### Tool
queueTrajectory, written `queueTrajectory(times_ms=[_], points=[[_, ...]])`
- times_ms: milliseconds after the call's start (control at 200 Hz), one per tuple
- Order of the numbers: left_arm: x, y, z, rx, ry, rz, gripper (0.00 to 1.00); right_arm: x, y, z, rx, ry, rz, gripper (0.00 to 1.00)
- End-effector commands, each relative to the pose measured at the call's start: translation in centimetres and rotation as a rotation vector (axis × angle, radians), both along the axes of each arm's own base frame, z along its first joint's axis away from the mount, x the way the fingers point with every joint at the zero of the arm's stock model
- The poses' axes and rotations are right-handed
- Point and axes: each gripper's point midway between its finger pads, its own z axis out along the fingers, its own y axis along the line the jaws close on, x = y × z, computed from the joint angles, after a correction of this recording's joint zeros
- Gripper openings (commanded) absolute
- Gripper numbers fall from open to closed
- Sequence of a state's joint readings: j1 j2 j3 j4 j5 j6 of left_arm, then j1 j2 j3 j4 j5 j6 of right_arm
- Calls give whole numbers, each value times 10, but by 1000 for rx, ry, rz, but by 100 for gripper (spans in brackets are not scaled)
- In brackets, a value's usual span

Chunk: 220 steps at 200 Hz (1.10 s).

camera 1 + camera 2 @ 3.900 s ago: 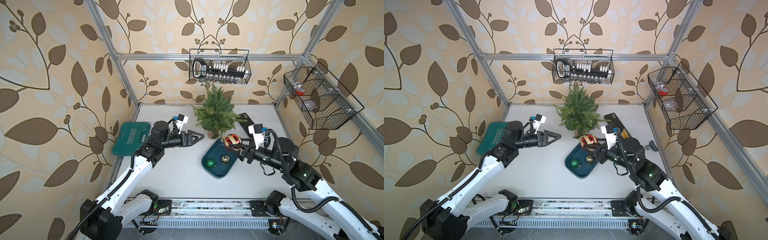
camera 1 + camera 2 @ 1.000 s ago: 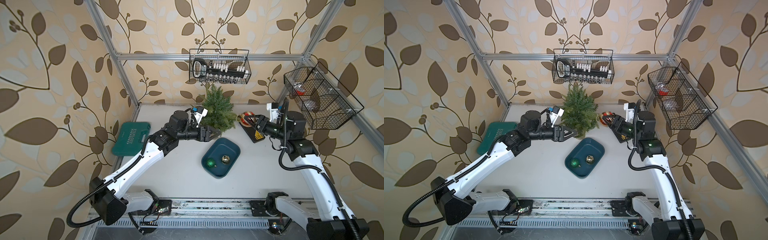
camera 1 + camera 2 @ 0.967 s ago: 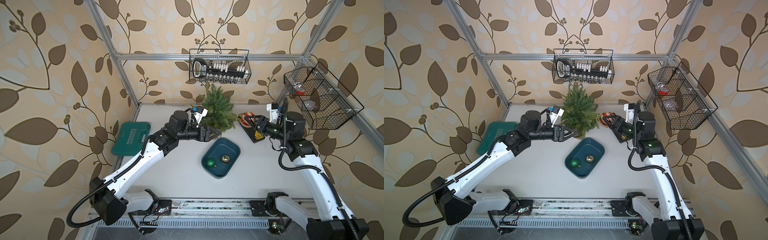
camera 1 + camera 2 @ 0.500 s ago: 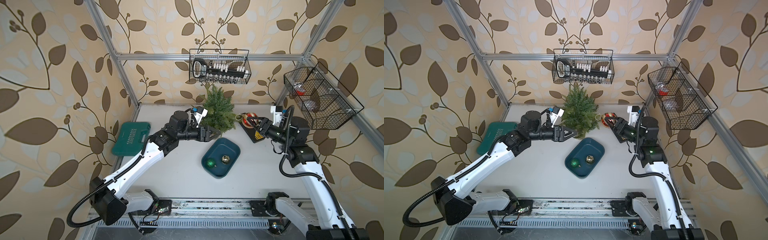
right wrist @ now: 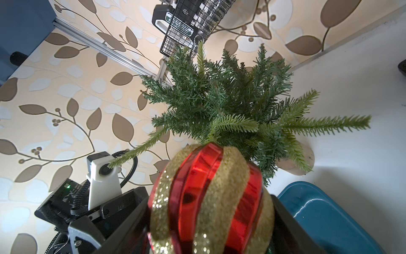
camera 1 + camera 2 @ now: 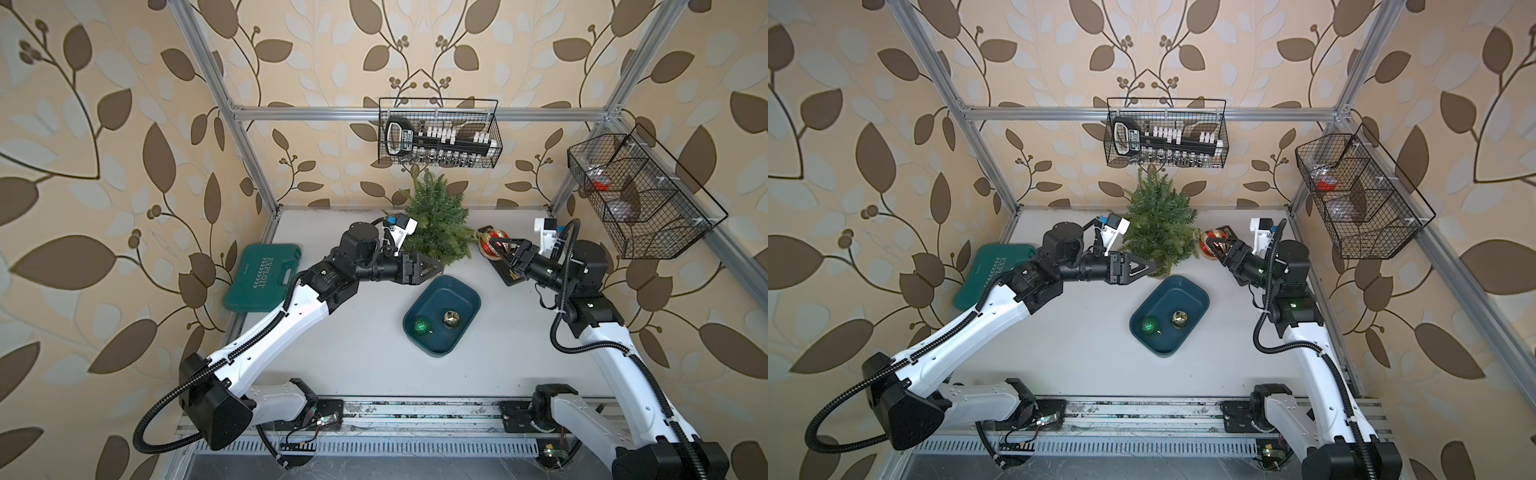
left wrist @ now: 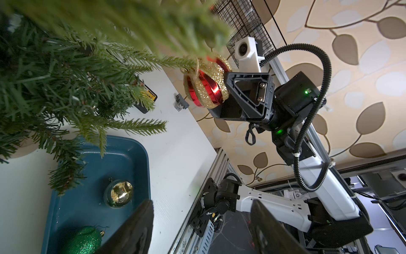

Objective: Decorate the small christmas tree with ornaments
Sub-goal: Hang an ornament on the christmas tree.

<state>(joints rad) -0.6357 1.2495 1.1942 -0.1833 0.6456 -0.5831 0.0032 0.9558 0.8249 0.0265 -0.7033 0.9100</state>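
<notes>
Upper centre in both top views, right jaws clamp the red-and-gold ribbed ball (image 6: 485, 246) at a branch tip of the bushy green miniature fir (image 6: 436, 224); left jaws gape empty

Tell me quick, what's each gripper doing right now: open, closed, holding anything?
Left gripper: open, holding nothing.
Right gripper: closed on the red-and-gold ball.
</notes>
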Motion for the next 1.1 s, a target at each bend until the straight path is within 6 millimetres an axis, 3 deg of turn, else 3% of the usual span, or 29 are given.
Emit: queueTrajectory(times_ms=[0, 530, 750, 910, 1095], points=[[-2, -3, 14, -33, -45, -11, 70, -1, 2, 8, 33, -42, 22, 62], [-2, -4, 12, -23, -42, -14, 70, -22, 3, 17, 71, -192, 16, 63], [-3, -4, 10, -18, -39, -12, 70, -25, 19, 23, 49, -237, 50, 63], [-3, -2, 10, -16, -42, -6, 70, -19, 23, 13, 29, -207, 46, 63], [-3, -3, 7, -13, -37, -7, 70, -12, 15, -5, 17, -165, -16, 64]])
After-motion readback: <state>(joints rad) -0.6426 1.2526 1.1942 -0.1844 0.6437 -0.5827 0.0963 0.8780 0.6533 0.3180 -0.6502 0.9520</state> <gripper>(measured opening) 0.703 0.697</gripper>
